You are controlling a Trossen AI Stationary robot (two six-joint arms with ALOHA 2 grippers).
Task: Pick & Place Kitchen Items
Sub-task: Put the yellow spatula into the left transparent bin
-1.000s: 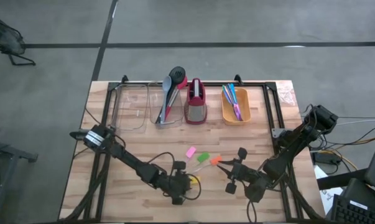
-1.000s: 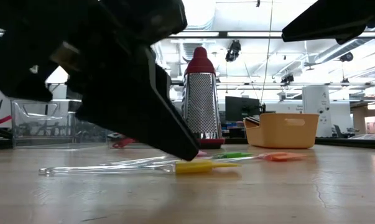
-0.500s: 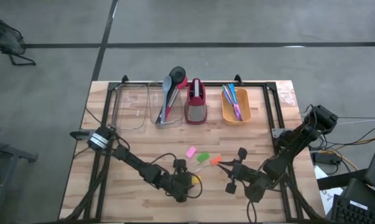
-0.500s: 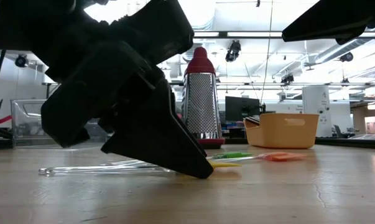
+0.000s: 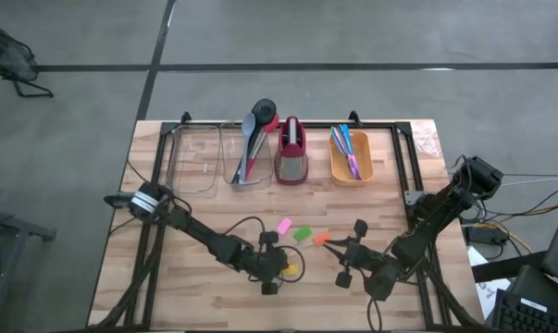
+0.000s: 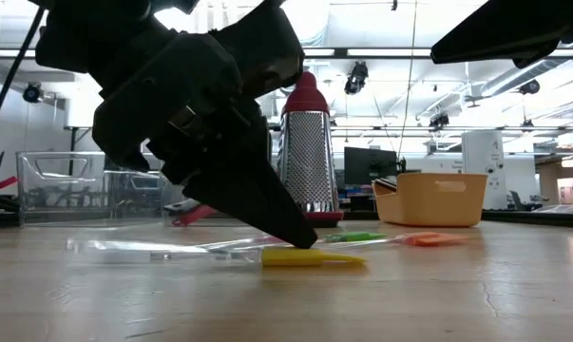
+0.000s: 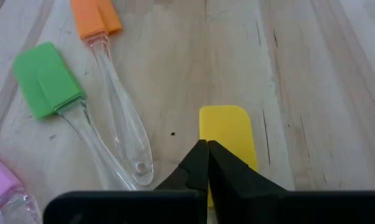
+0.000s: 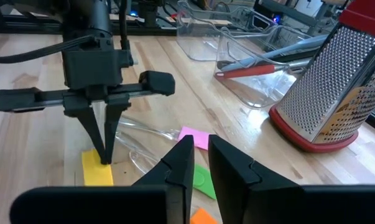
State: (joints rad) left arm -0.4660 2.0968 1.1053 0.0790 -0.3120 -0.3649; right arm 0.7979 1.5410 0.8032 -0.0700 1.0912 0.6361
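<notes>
My left tool (image 7: 207,155), fingers pressed together, touches the near end of the yellow spatula (image 7: 227,134) lying flat on the counter (image 7: 311,93), its long axis running straight ahead.

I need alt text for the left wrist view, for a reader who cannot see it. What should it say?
The left gripper, fingers together, touches the near end of a yellow spatula head on the wooden table. Beside it lie a green spatula and an orange spatula, both with clear handles.
</notes>
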